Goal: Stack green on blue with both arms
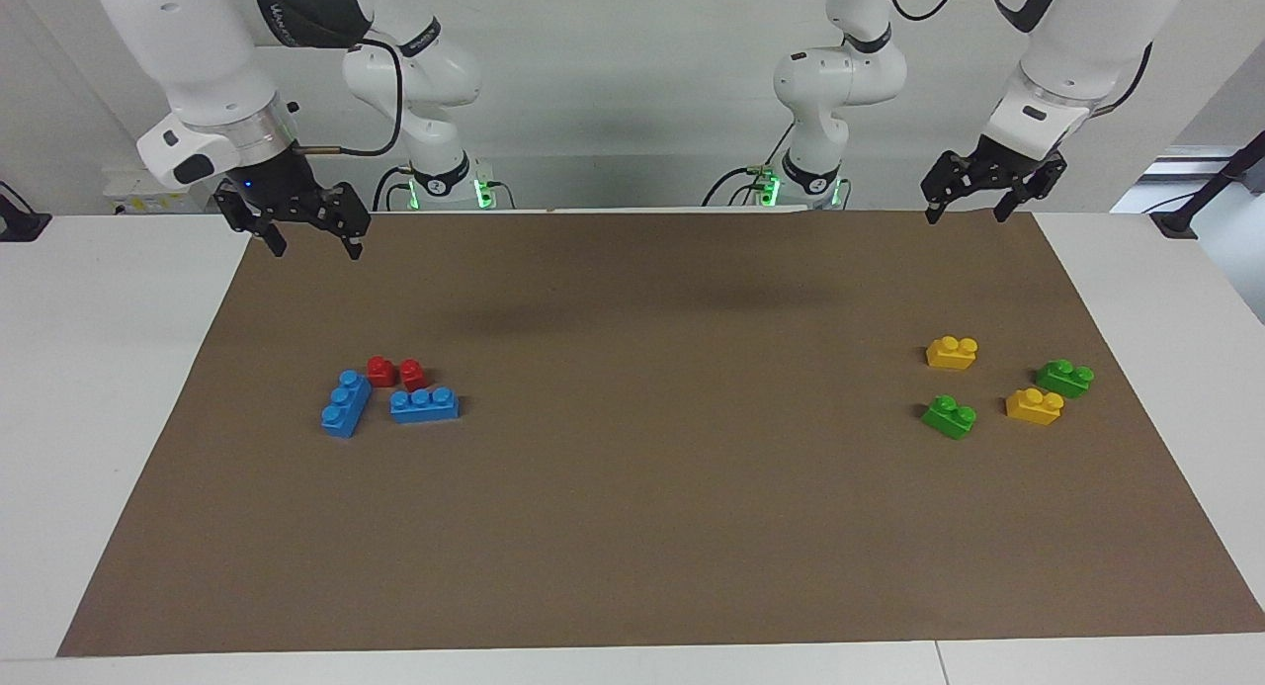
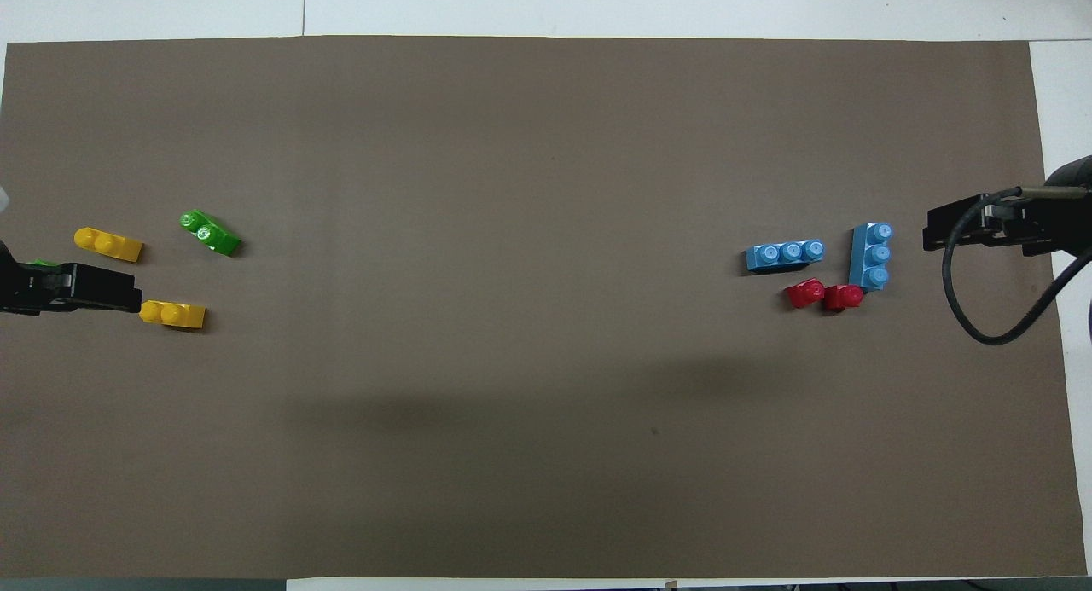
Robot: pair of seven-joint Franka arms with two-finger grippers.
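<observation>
Two green bricks [image 1: 950, 416] [image 1: 1064, 378] lie toward the left arm's end of the table. One shows in the overhead view [image 2: 210, 232]; the other is mostly hidden under the left gripper there. Two blue bricks [image 1: 346, 403] [image 1: 424, 404] lie toward the right arm's end and also show in the overhead view [image 2: 871, 255] [image 2: 785, 255]. My left gripper [image 1: 967, 214] [image 2: 111, 288] hangs open and empty, raised over the left arm's end of the mat. My right gripper [image 1: 314, 245] [image 2: 934, 233] hangs open and empty, raised over the mat's other end.
Two yellow bricks [image 1: 952, 352] [image 1: 1034, 405] lie among the green ones. Two small red bricks [image 1: 381, 371] [image 1: 413, 374] lie beside the blue bricks, nearer to the robots. All rest on a brown mat [image 1: 632, 527] on the white table.
</observation>
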